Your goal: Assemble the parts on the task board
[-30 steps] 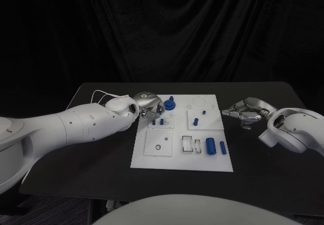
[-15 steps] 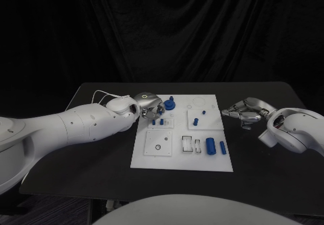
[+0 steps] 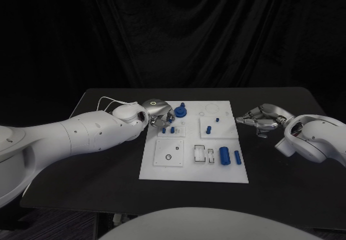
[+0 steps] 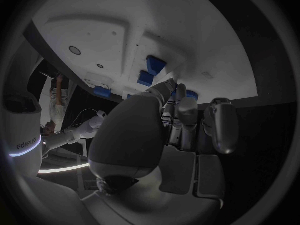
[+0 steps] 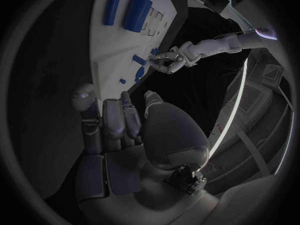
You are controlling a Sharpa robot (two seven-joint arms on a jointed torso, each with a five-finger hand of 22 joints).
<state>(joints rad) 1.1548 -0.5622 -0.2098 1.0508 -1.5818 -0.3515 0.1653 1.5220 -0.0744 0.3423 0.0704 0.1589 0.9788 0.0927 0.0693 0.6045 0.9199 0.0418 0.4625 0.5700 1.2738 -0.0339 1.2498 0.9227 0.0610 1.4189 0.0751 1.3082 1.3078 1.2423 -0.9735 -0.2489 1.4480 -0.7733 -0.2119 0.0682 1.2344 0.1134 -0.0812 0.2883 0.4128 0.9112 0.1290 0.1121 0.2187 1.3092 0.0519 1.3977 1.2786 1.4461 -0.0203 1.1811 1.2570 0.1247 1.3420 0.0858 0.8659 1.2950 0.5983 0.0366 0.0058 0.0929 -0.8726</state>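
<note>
Task board [image 3: 194, 172]: white plate, lay mid-table on the black table [image 3: 108, 195].

Head view. Blue parts stood or lay across the board: a larger blue piece [image 3: 180, 111] at the far left corner, two small pegs [image 3: 168, 130] just nearer, a peg [image 3: 208, 129] in the middle panel, a thick cylinder [image 3: 225, 155] and a thin rod [image 3: 238, 157] side by side near the front right. The left hand [image 3: 160, 114] sat over the far left corner, fingers bunched right beside the larger blue piece, at a small peg just nearer. The right hand [image 3: 261, 118] hung off the board's right edge, above the table, fingers curled in, nothing seen in them.

Left wrist view. The left hand's fingers [image 4: 220, 127] pointed toward the board [image 4: 206, 35], close to three blue parts [image 4: 150, 71]; contact hidden behind the palm.

Right wrist view. The right hand [image 5: 122, 122] carried nothing, fingers drawn together; the cylinder [image 5: 137, 13] and rod [image 5: 112, 6] lay well apart from it.

Judgement: step in hand was setting down the small peg just nearer than the far-corner piece. Next move called for letting go of the small peg, then drawing the left hand back.
</note>
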